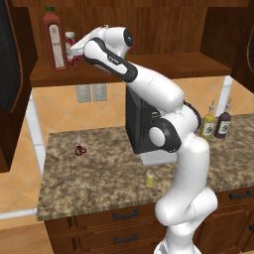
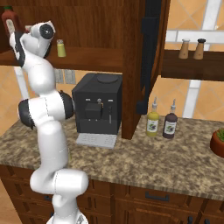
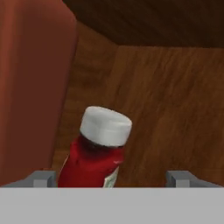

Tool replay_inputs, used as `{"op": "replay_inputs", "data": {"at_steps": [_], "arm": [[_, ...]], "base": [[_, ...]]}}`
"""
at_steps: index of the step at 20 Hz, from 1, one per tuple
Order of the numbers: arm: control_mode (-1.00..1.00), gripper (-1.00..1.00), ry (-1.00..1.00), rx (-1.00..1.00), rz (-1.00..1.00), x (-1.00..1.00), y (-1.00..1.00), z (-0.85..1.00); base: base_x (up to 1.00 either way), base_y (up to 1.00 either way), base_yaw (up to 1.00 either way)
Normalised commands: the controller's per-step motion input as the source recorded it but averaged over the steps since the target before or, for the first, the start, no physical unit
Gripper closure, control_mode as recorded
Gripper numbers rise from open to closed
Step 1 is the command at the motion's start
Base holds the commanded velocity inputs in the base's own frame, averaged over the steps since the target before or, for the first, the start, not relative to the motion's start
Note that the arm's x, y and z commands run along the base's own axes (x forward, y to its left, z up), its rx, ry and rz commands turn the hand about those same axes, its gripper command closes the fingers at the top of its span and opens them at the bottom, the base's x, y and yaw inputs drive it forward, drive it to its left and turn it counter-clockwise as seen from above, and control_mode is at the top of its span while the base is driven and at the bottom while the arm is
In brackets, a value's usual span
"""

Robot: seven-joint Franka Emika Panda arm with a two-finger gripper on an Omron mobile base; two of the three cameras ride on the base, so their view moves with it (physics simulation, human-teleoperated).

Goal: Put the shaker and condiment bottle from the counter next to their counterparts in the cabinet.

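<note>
The short red condiment bottle [image 3: 97,155] with a white cap stands on the cabinet [image 1: 149,67] shelf, right beside the tall red green-capped bottle [image 1: 54,39]. My gripper [image 3: 111,180] is open around it, one fingertip [image 3: 43,179] close to its left side and the other well off to its right. From the left base view the gripper [image 1: 74,51] hides part of the condiment bottle [image 1: 71,38]. One yellow-green shaker [image 1: 150,178] stands on the counter near the arm's base. Its twin shaker [image 2: 61,48] stands further right on the cabinet shelf.
A black coffee machine [image 2: 98,103] sits under the cabinet. Yellow [image 2: 152,122] and dark [image 2: 169,124] squeeze bottles stand to its right. Red scissors [image 1: 80,149] lie on the counter's left. Two brown shakers [image 2: 192,49] occupy a side shelf, and a plant pot [image 2: 217,143] is at far right.
</note>
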Motion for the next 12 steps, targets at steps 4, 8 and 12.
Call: {"op": "replay_inputs", "data": {"at_steps": [4,8,12], "arm": [[-1.0,-1.0,-0.13,0.01,0.0,-0.97,-0.83,0.32],[-1.0,-1.0,-0.35,0.0,0.0,-1.0,-0.7,-0.3],[-1.0,-1.0,-0.47,0.06,0.0,-1.0,-0.47,-0.74]], "base": [[0.0,0.0,0.0],[0.0,0.0,0.0],[0.0,0.0,0.0]]}}
